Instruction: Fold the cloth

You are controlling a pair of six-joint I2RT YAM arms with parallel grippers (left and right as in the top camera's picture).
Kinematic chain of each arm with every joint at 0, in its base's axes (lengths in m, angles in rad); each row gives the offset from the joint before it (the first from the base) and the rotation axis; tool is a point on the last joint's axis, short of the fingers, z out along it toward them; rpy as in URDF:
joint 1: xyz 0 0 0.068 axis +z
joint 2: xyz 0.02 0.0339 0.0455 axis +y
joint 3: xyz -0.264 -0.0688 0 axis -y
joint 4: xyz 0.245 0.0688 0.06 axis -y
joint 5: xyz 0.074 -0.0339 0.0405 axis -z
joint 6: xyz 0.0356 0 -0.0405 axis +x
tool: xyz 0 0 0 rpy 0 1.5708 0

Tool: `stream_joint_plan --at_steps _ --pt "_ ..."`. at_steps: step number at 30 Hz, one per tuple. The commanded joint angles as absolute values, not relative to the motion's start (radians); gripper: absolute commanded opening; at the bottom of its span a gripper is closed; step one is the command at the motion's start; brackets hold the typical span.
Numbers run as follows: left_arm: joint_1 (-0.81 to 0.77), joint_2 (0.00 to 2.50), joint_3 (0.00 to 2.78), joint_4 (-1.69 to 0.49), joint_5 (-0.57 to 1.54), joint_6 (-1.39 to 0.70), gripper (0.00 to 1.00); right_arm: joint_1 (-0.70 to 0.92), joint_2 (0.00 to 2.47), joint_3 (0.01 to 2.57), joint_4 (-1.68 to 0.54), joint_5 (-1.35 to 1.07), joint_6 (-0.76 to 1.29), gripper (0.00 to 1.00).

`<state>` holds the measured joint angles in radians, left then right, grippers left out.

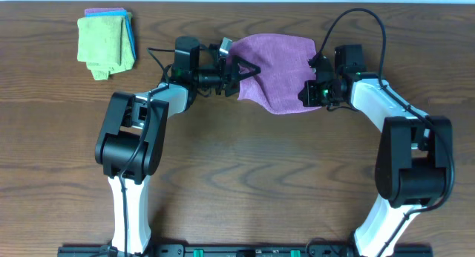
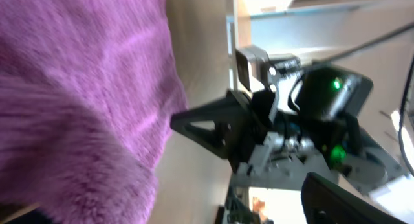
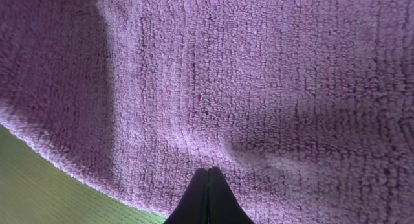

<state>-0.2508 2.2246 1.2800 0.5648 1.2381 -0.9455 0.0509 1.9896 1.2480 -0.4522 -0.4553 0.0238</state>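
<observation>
Lilac-purple pile fills almost the whole right wrist view: the cloth (image 3: 259, 75) sits right up against the lens, its looped microfibre texture sharp. One edge curves across the lower left corner of that view. The right gripper (image 3: 208, 171) has its two dark fingers pressed together into a single point. The tips are buried in the fabric, and a shallow crease spreads away from them, so it looks pinched onto the cloth.

From overhead, the cloth lies at the far middle of the wooden table (image 1: 245, 175), between the two arms. It is an uneven sheet rather than a flat square, and its near edge bulges toward the robot. The right gripper is at its right side, near the lower right corner. The left gripper (image 1: 239, 58) is at the cloth's left edge with its jaws spread wide. One triangular finger lies over the purple fabric, and nothing is clamped between the jaws. In the left wrist view the cloth is a blurred purple mass on the left, with bare table beside it.

Well apart, at the far left corner of the table, a lime-green cloth (image 1: 104, 45) lies folded on top of a blue cloth (image 1: 130, 30).
</observation>
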Motion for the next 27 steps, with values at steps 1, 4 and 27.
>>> stream_joint_plan --at_steps 1,4,27 --pt "-0.253 2.228 1.276 0.569 1.335 -0.958 0.85 0.060 2.005 1.248 -0.453 -0.464 0.048 0.01" --pt "-0.253 2.228 1.276 0.553 1.353 -0.949 0.82 0.060 2.005 1.248 -0.454 -0.464 0.052 0.02" --pt "-0.197 2.100 1.276 -0.340 1.134 -0.292 0.83 0.060 2.005 1.248 -0.479 -0.476 0.056 0.01"
